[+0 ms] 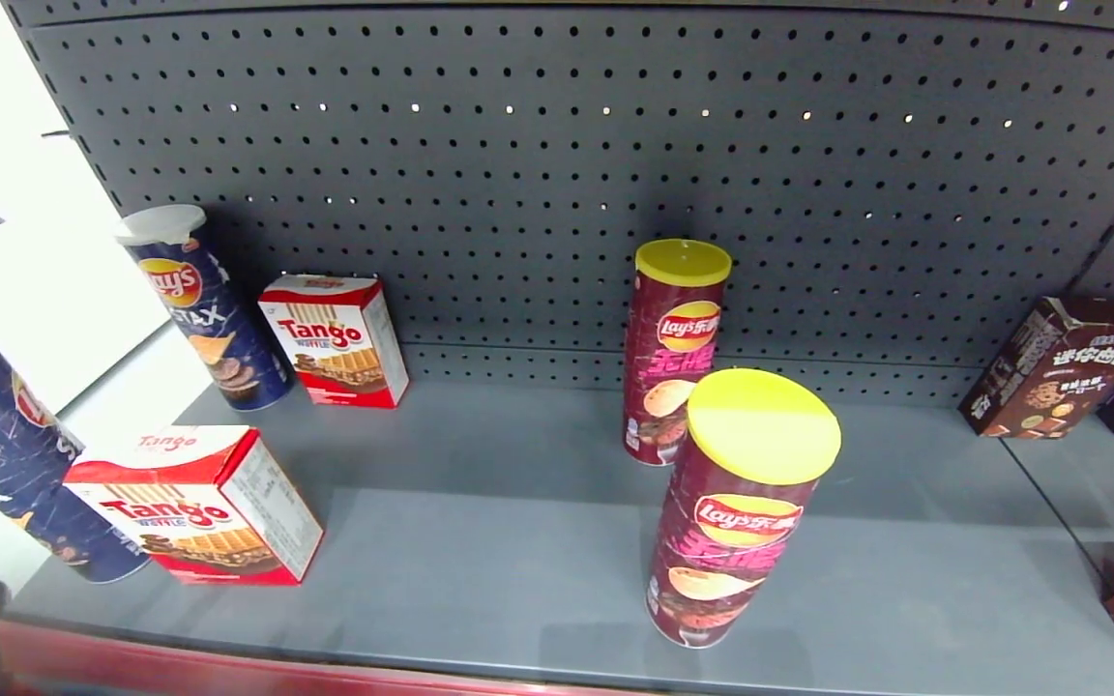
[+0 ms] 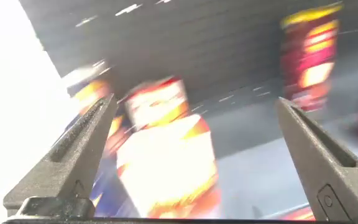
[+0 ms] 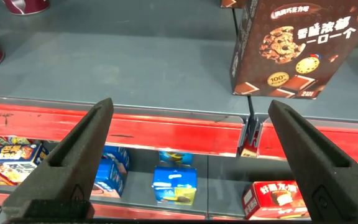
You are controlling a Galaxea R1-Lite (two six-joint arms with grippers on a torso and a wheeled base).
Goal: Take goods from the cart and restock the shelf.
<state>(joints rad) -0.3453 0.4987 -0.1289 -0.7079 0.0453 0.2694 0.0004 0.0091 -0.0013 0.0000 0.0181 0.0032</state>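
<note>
The shelf (image 1: 518, 541) already carries goods. A wafer box (image 1: 194, 507) stands upright near its front edge, just beside a blue can (image 1: 6, 454), and two maroon cans (image 1: 741, 503) stand upright farther along.

The wafer box (image 2: 166, 155) lies straight ahead of the left fingers (image 2: 67, 162), roughly on the line of the gap between them and close in. The wrist view is smeared, so how its faces sit against the fingers cannot be told. The maroon cans stand well off past the far side of one finger. The left fingers are spread wide and hold nothing.

The right fingers (image 3: 73, 155) are spread just as wide and are also empty. They point at the shelf's red front edge (image 3: 166, 127). A brown biscuit box (image 3: 297, 46) stands upright on the shelf ahead of one finger, to the side of the gap rather than in it. Past the red edge, a lower shelf holds small blue packs (image 3: 174, 185).

With nothing in either grasp, the step in hand looks like a fetch from the cart rather than a placement. The bare stretch of shelf between the wafer box and the maroon cans seems nearer the left fingers. The ground by the biscuit box seems nearer the right. Any upright can brought in would need its long axis kept vertical.
</note>
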